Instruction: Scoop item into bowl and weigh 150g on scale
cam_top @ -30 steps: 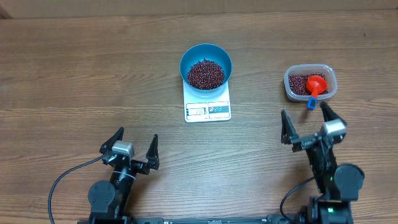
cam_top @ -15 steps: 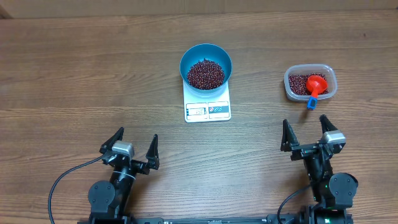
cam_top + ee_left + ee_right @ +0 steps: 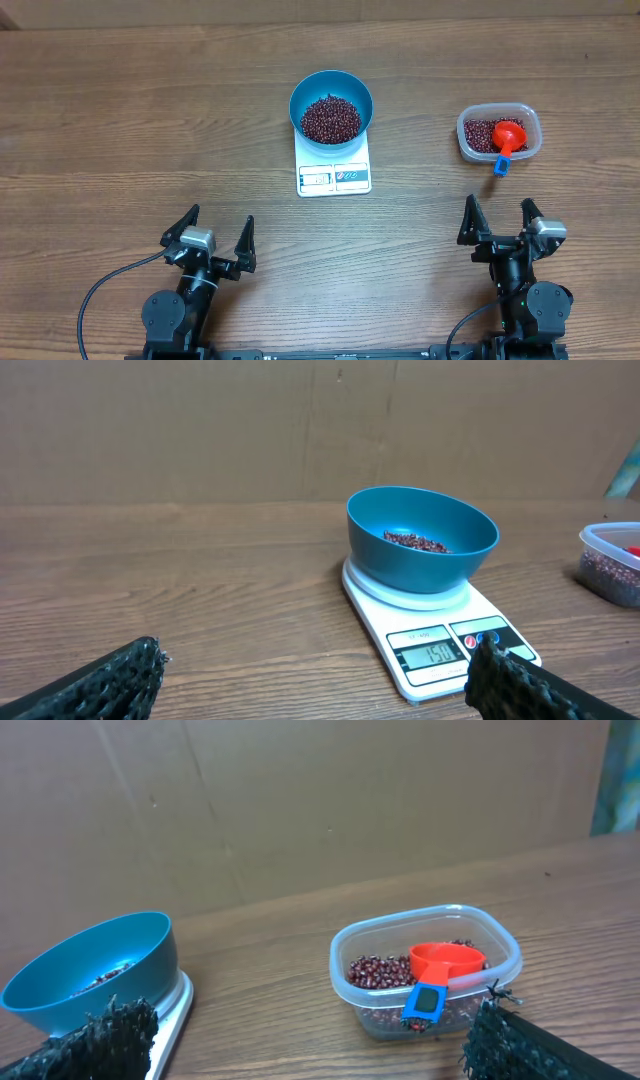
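Observation:
The blue bowl (image 3: 331, 104) stands on the white scale (image 3: 334, 176) at the table's middle back, filled with the dark red item (image 3: 331, 119). In the left wrist view the bowl (image 3: 421, 540) sits on the scale (image 3: 440, 645), whose display reads 150. More of the item (image 3: 482, 136) lies in a clear tub (image 3: 499, 134) at the right, with a red scoop (image 3: 507, 140) resting in it, blue handle over the rim. My left gripper (image 3: 217, 233) stands open near the front left, empty. My right gripper (image 3: 498, 222) stands open at the front right, below the tub (image 3: 427, 967), empty.
A brown cardboard wall (image 3: 300, 430) rises behind the wooden table (image 3: 150, 130). A black cable (image 3: 100, 285) curls beside the left arm's base.
My right gripper has drawn back from the tub toward the front edge and shifted a little right. The left arm, bowl, scale and scoop have not moved.

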